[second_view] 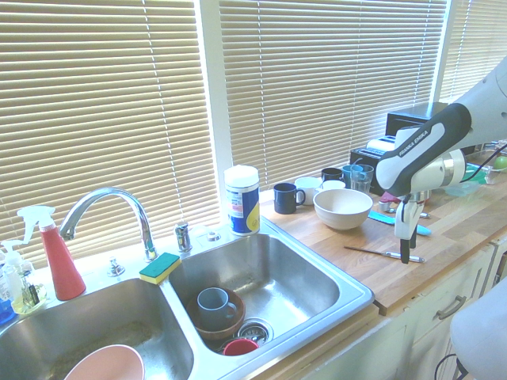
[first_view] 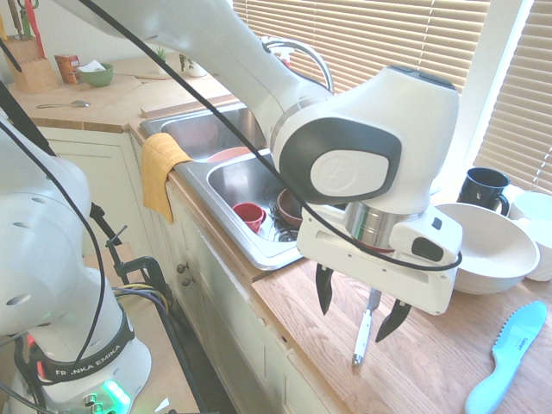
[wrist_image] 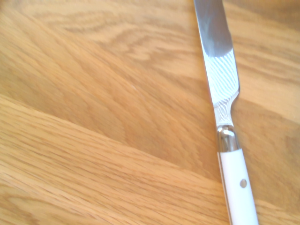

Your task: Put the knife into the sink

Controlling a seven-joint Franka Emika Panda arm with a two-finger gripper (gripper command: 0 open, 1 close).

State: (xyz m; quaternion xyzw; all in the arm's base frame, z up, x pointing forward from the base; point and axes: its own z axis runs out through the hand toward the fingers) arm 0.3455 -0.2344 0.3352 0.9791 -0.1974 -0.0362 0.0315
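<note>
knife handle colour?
White, with a small rivet; the knife shows best in the wrist view.

Your arm (first_view: 379, 138): glossy white shells, dark grey joint bands, round white cap on the wrist, silver ring below. "FRANKA EMIKA" printed on a black band; green light at the base. Gripper (first_view: 360, 312): white block, black pointed fingers (first_view: 324, 290).

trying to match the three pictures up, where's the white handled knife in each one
First exterior view: the knife lies on the wooden counter, low and right of centre, under the open gripper.
Second exterior view: knife at right, below the gripper.
Wrist view: knife along the right side.
Shared landmark: the white bowl; not in the wrist view.
</note>
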